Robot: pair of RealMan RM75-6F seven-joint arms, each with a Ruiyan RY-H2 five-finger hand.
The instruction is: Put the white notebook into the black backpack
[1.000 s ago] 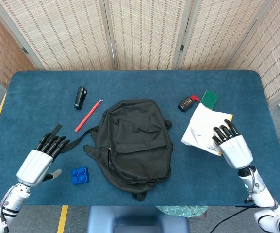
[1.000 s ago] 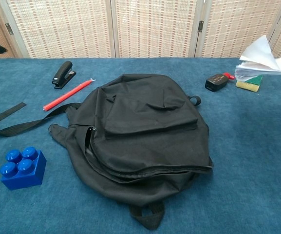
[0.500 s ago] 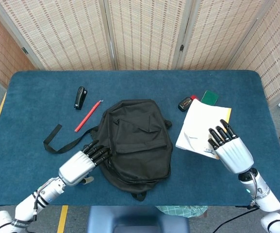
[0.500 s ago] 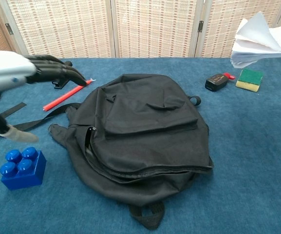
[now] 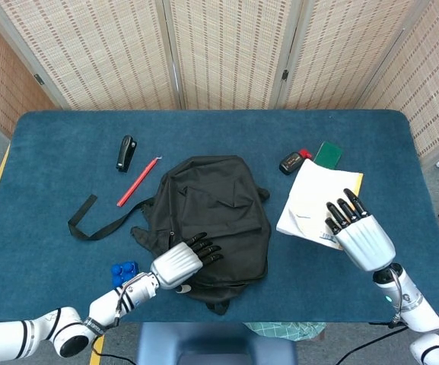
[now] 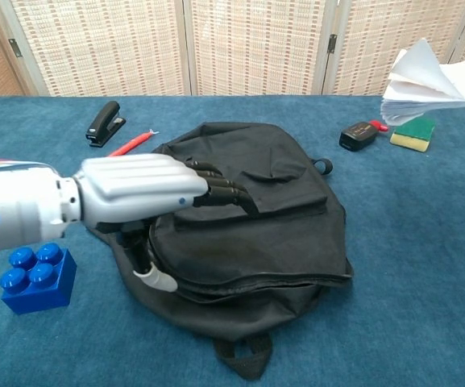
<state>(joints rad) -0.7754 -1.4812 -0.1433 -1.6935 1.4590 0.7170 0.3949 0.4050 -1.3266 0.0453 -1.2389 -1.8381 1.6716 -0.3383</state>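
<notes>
Currently right hand (image 5: 358,236) grips white paper notebook (image 5: 316,201) at 3 o'clock, pages fanning, may snag; left hand (image 5: 181,262) empty, fingers spread over unzipped black fabric backpack (image 5: 217,213).

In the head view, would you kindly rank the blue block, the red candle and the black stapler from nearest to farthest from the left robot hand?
Measured from the left robot hand, which lies on the black backpack:
1. Blue block, just to its left near the table's front edge.
2. Red candle, farther back and left, beside the backpack.
3. Black stapler, farthest back, just beyond the candle.
</notes>
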